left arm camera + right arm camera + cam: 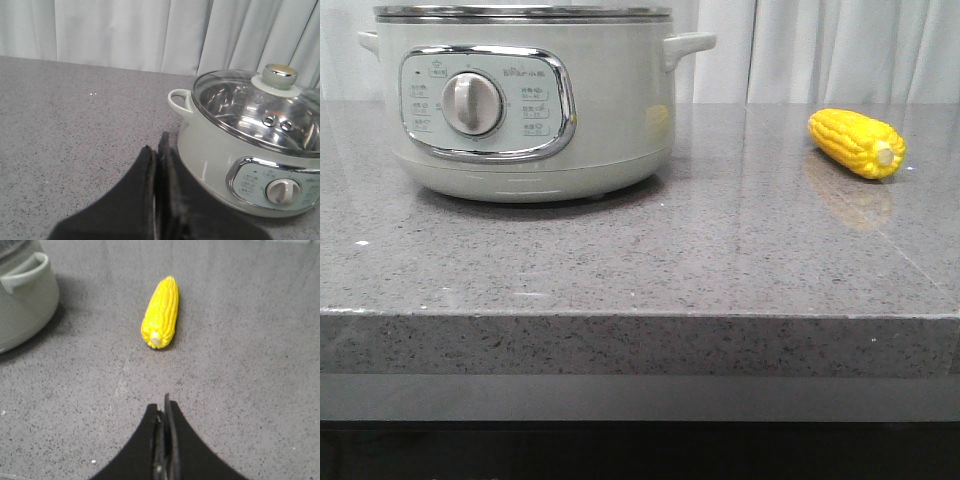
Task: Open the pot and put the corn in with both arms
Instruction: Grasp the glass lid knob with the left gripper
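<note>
The pale grey-green pot (pixel 610 110) stands at the table's back left, its control panel and dial facing front. In the left wrist view the pot (pixel 215 150) carries a glass lid (pixel 250 112) with a round knob (pixel 280 75). The yellow corn (pixel 855 142) lies at the back right, stub end toward the front; it also shows in the right wrist view (pixel 161 312). My left gripper (pixel 159 145) is shut and empty, high above the table, clear of the pot. My right gripper (pixel 162 407) is shut and empty, above the table short of the corn. Neither gripper shows in the front view.
The grey speckled stone table (pixel 620 270) has its front edge near the camera. White curtains (pixel 840 50) hang behind it. The pot's side handle (pixel 25 270) shows at the edge of the right wrist view.
</note>
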Robot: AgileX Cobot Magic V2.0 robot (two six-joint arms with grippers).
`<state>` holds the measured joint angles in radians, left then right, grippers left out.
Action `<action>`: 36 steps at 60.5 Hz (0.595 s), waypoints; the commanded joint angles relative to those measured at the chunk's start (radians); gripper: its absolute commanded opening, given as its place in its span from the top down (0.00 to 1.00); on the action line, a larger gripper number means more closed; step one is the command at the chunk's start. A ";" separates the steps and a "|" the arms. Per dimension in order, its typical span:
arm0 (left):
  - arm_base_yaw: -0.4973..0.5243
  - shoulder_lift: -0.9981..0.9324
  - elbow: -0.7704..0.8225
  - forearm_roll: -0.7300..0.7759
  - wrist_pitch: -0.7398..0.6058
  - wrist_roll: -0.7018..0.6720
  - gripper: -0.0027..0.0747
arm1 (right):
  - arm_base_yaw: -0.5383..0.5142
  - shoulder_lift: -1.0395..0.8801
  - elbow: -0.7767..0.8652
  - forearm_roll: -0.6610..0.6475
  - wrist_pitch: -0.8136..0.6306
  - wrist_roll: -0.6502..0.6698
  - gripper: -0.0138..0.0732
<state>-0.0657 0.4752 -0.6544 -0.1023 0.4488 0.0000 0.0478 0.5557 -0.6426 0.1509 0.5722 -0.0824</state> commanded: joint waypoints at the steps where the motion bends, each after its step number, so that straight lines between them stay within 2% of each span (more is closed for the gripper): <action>1: 0.001 0.028 -0.026 0.004 -0.085 0.000 0.99 | -0.004 0.031 -0.033 0.002 -0.068 -0.005 0.91; 5: 0.001 0.042 -0.026 0.024 -0.085 0.000 0.97 | -0.004 0.038 -0.033 0.002 -0.072 -0.005 0.86; 9: 0.001 0.054 -0.026 0.049 -0.085 0.000 0.87 | -0.004 0.039 -0.033 0.002 -0.077 -0.005 0.73; 14: 0.001 0.064 -0.026 0.063 -0.087 0.000 0.63 | -0.004 0.039 -0.033 0.002 -0.082 -0.005 0.53; 17: 0.001 0.069 -0.026 0.065 -0.097 0.000 0.47 | -0.004 0.039 -0.033 0.002 -0.083 -0.005 0.38; 20: 0.001 0.076 -0.026 0.065 -0.111 0.000 0.33 | -0.004 0.039 -0.033 0.002 -0.083 -0.005 0.27; 23: 0.001 0.084 -0.026 0.063 -0.123 0.000 0.25 | -0.004 0.039 -0.033 0.002 -0.083 -0.005 0.20; 27: -0.001 0.101 -0.026 0.031 -0.144 0.000 0.23 | -0.004 0.039 -0.033 0.002 -0.083 -0.005 0.17; 36: -0.050 0.167 -0.060 -0.013 -0.193 0.000 0.23 | -0.004 0.039 -0.033 0.002 -0.083 -0.005 0.18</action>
<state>-0.0825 0.5988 -0.6595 -0.0881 0.3698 0.0000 0.0478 0.5886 -0.6426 0.1509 0.5704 -0.0824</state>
